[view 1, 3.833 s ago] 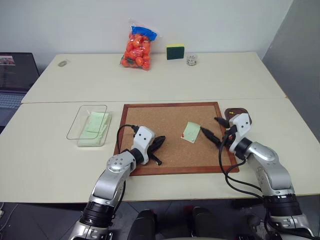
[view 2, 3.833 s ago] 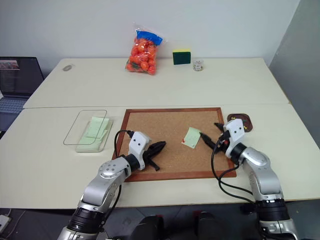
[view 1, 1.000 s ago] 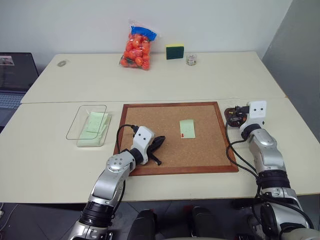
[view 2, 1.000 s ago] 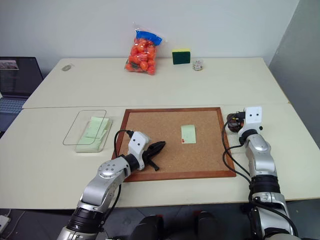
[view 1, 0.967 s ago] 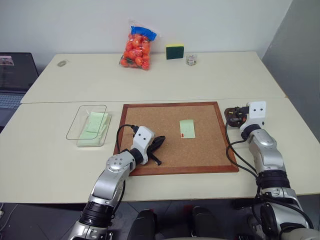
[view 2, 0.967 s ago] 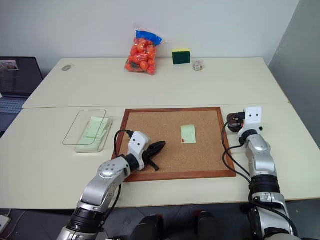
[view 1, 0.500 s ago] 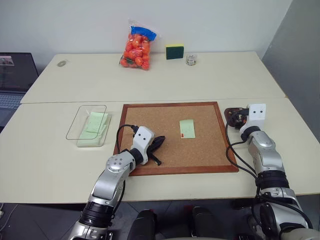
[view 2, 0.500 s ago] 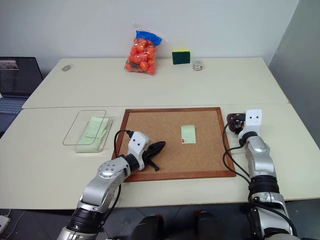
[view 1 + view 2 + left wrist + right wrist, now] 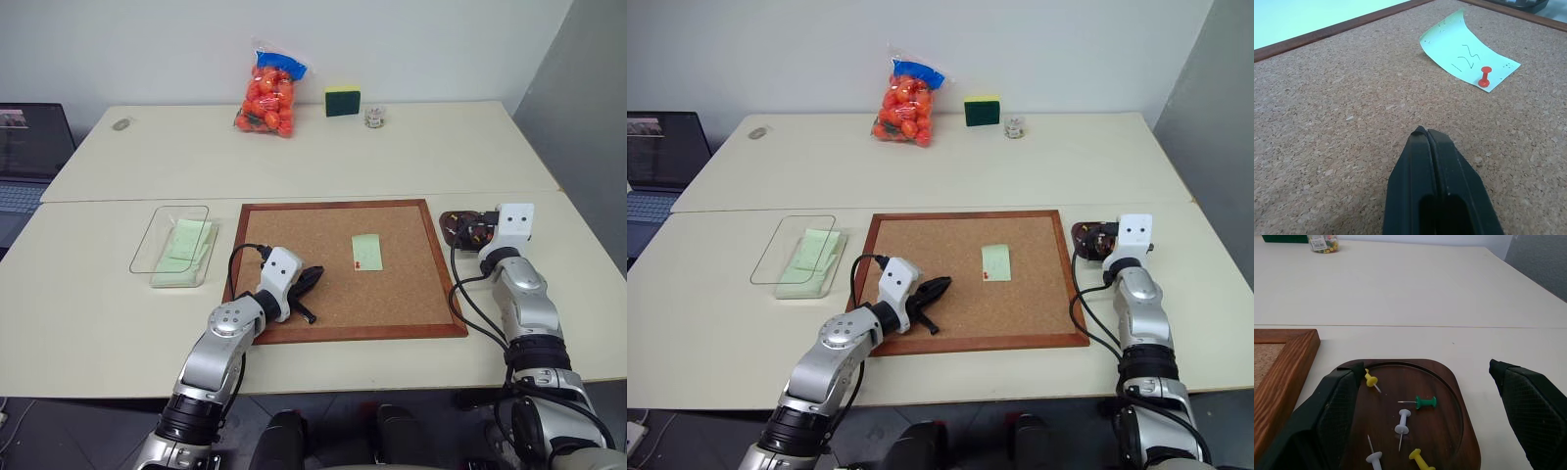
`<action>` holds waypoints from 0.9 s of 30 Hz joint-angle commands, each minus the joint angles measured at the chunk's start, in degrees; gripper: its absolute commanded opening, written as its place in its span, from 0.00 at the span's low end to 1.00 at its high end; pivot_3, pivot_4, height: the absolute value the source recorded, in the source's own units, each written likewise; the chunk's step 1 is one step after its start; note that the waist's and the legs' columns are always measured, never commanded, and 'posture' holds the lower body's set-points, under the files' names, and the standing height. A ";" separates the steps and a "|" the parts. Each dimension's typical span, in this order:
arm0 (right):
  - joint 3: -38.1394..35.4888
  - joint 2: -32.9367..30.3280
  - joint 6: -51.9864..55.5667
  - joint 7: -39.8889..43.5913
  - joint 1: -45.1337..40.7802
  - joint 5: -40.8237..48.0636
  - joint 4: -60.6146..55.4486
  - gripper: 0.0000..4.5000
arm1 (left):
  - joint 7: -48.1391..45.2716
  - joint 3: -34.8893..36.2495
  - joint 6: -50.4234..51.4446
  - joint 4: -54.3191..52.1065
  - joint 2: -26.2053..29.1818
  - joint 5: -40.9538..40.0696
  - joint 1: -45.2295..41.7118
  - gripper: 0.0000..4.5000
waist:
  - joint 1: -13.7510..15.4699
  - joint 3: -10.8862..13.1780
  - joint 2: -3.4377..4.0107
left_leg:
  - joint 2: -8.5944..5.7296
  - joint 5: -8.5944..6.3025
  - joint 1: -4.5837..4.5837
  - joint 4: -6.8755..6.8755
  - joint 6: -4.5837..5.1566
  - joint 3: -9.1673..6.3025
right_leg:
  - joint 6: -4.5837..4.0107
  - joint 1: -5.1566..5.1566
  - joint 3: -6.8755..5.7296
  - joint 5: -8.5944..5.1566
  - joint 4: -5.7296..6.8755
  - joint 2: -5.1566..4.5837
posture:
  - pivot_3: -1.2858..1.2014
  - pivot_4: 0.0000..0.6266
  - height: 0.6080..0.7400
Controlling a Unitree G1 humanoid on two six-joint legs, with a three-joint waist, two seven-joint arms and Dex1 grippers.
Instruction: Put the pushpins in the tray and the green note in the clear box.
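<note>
**Right jaws spread over the tray; red pin and note left on the cork**

The right gripper (image 9: pixel 1422 423) hovers over the tray (image 9: pixel 1462 428) with its two fingers wide apart and nothing between them, one finger over the tray's cork-board side and the other beyond its far rim. That stance fits a drop just made into the dish. In the gap between the fingers lie several loose pins: two yellow pushpins (image 9: pixel 1371 380), two white ones and a green one, all on their sides on the dark, glossy brown wood.

The left gripper (image 9: pixel 1436 196) rests low over the cork board (image 9: pixel 1327 122), fingers pressed together and empty, likely waiting its turn. Straight ahead of its tips, well apart, sits the green note (image 9: pixel 1466 58). The note is a thin pale-green square with handwriting on it, its far edge curling up, its near corner pinned down by the red pushpin (image 9: pixel 1484 77).

The clear box (image 9: pixel 171 245) stands off the board's other side, away from both grippers, holding a stack of similar green notes.
</note>
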 commanded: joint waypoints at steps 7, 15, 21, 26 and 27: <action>4.12 0.83 -2.72 13.61 2.24 4.89 -11.87 1.00 | 0.26 -0.37 1.01 1.93 0.32 0.99 1.18 0.00 | -0.03 0.00 0.01 | 0.00 0.00 0.00 -0.01 0.00 -0.01 | 0.01 -0.01 -0.01 0.00 0.00 0.00 | 0.52 0.24 1.00; 13.38 0.31 2.00 28.16 8.90 8.70 -25.56 1.00 | 0.40 -0.58 1.06 1.85 0.04 0.96 1.22 0.00 | 0.03 0.00 0.00 | 0.01 0.00 -0.01 0.01 0.00 -0.08 | 0.07 0.02 -0.07 -0.04 -0.02 -0.01 | 0.52 0.24 1.00; 17.66 0.87 2.83 31.47 11.37 7.39 -27.05 1.00 | 0.67 -0.52 1.13 1.74 -0.14 0.95 1.28 0.00 | 0.02 0.00 0.00 | 0.02 0.00 0.00 0.00 0.00 -0.12 | 0.27 0.01 -0.09 -0.15 -0.03 0.00 | 0.52 0.24 1.00; 20.54 0.75 2.42 34.84 11.46 6.87 -26.64 1.00 | 0.71 -0.37 1.06 1.84 -0.02 0.99 1.26 0.00 | 0.01 0.00 0.00 | 0.00 0.00 0.00 0.01 0.00 -0.10 | 0.29 0.01 -0.07 -0.15 -0.03 -0.01 | 0.52 0.24 1.00; 21.09 0.95 2.56 35.27 11.33 6.80 -26.49 1.00 | 0.72 -0.36 1.04 1.87 0.00 1.00 1.24 0.00 | 0.01 0.00 0.00 | 0.00 0.00 0.00 0.01 0.00 -0.11 | 0.29 0.01 -0.08 -0.16 -0.03 -0.01 | 0.52 0.24 1.00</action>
